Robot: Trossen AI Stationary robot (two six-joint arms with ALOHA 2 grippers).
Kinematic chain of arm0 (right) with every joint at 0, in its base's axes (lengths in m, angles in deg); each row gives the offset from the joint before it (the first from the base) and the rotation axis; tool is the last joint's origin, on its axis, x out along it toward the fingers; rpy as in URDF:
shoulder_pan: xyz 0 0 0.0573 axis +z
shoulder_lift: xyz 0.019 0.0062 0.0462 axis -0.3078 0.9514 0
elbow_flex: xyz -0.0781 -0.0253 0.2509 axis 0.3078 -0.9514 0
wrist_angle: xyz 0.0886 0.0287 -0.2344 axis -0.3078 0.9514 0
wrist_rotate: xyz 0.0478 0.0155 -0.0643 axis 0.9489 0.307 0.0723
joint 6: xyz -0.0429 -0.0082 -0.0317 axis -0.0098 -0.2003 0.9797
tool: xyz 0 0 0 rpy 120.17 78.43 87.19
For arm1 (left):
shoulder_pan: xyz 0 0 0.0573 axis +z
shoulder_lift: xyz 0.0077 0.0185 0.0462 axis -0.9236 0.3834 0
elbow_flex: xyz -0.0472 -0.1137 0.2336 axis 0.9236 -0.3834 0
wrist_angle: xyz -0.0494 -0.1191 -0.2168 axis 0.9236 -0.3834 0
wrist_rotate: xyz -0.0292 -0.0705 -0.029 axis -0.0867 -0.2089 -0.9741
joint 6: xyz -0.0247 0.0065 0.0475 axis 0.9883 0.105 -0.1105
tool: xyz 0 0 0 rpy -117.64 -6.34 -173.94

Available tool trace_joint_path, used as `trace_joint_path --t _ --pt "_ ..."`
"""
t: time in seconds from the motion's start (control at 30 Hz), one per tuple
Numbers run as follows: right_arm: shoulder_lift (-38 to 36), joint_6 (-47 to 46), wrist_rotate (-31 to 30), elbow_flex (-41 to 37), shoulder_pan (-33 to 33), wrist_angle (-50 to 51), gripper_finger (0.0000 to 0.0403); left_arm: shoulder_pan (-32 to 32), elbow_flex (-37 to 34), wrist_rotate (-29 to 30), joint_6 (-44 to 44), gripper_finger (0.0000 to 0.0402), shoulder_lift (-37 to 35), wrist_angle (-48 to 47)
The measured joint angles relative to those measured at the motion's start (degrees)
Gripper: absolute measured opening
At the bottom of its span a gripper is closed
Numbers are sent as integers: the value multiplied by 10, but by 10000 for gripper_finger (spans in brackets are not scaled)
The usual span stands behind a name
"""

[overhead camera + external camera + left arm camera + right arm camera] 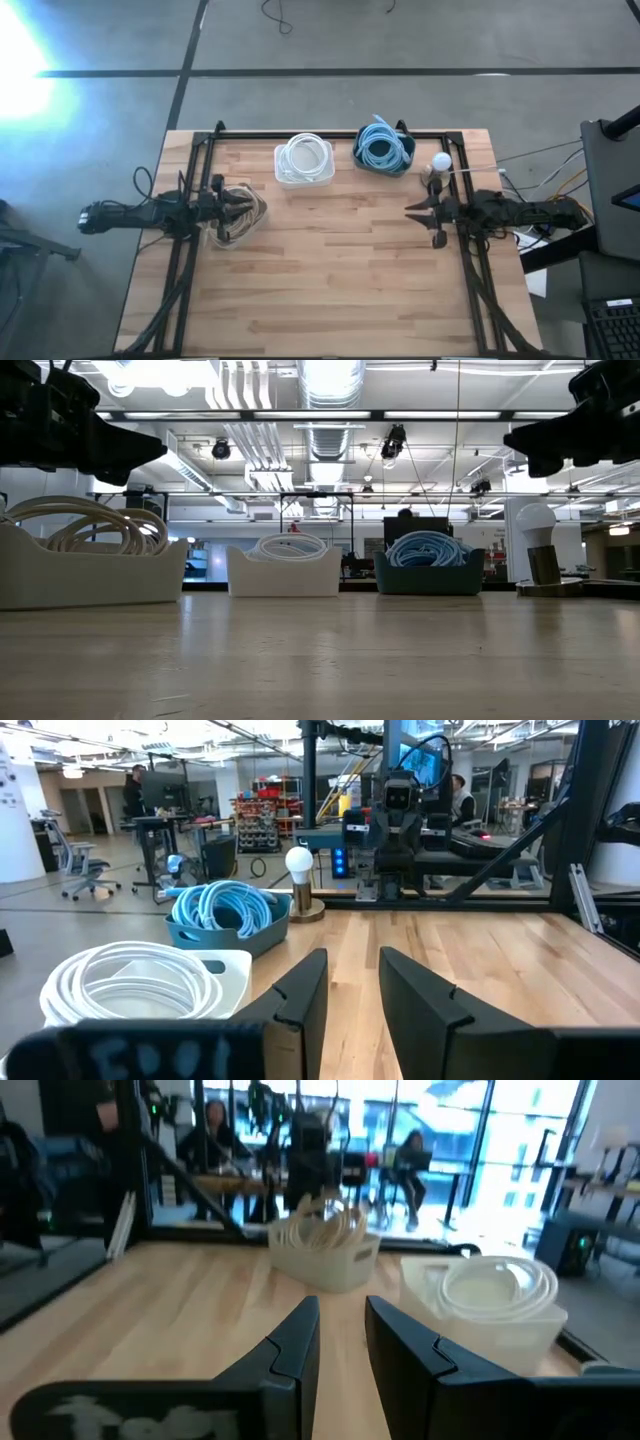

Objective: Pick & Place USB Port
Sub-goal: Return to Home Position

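Observation:
Three bins hold coiled cables. A cream bin of beige cable [240,214] [90,565] sits at the table's left. A white bin of white cable [304,162] [135,982] and a blue bin of blue cable [382,148] [225,912] stand along the far edge. No separate USB part shows. My left gripper [246,204] [352,965] hovers above the cream bin, its fingers a narrow gap apart and holding nothing. My right gripper [412,212] [342,1312] hovers over the table's right side, also narrowly open and holding nothing. Both point toward the table's middle.
A white light bulb on a round base [440,163] [540,555] stands at the far right, near my right arm. Bare wood [330,270] fills the table's middle and near half. A dark frame rail [330,133] runs along the far edge. People sit at desks in the room beyond.

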Motion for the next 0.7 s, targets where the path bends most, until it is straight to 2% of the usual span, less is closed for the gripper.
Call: trace_joint_path --t 0.13,0.23,0.47,0.7 --pt "0 -8 0 -25 0 -51 77 0 0 0 0 101 0 5" --pt "1 -31 0 -25 0 -47 72 0 0 1 1 101 0 5" --pt "0 9 -1 -25 0 -50 70 0 0 1 1 101 0 5" --pt "5 5 -50 -25 0 -24 76 0 0 1 1 101 0 5"
